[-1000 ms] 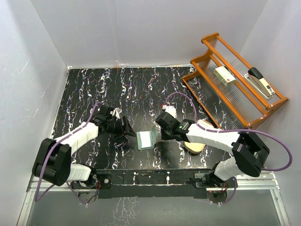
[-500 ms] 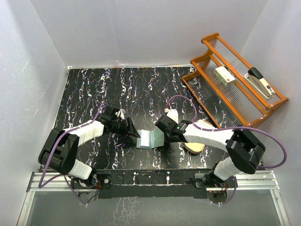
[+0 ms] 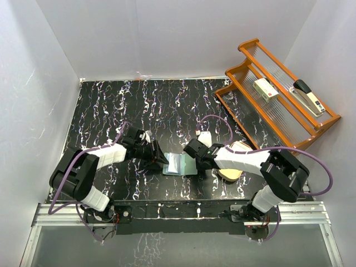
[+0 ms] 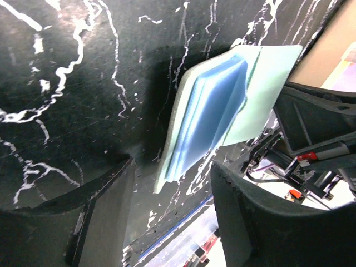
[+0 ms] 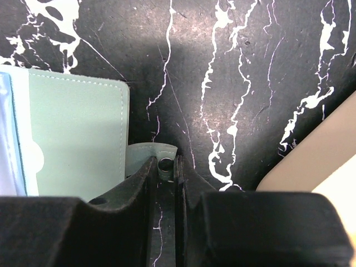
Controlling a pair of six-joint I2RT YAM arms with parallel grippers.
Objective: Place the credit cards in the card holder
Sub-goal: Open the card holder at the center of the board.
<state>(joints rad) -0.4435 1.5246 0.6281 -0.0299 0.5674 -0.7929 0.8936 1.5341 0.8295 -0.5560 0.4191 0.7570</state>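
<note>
- Now the card holder (image 3: 181, 163) lies open near the 6 o'clock edge of the surface (image 3: 111, 105), with my left hand (image 3: 159, 159) at its 9 o'clock and my right hand (image 3: 192, 162) at its 3 o'clock.
- My right hand is pressed together on the snap tab (image 5: 147, 153) alone, a small soft flap with the button (image 5: 164, 164) right at my fingertips. If I pull or lift, I judge the tab can slip out, or the whole holder can swing and fold shut.
- My left hand is spread and pinches nothing, with the holder's near corner lying between its fingers. If I close here I may catch the cover along with the cards and crease or flip that half.
- The credit cards (image 4: 208, 111) show as pale blue layers on the half nearest my left hand, their edges staggered. I cannot tell how deep they sit in the pocket. A push that is off line could fan them further, or drive them out over the spine instead of in.
- The cards are thin and flat, so a finger coming in low may skid over them. Lower than that, it scrapes the surface and shoves the holder toward 3 o'clock, against my own right hand.
- The two hands are close across the holder, so any reach toward its middle risks a knock between them.
- The tan bowl (image 3: 232, 172) sits at 4 o'clock of the holder, partly under my right arm. A wide swing of that arm could nudge it.
</note>
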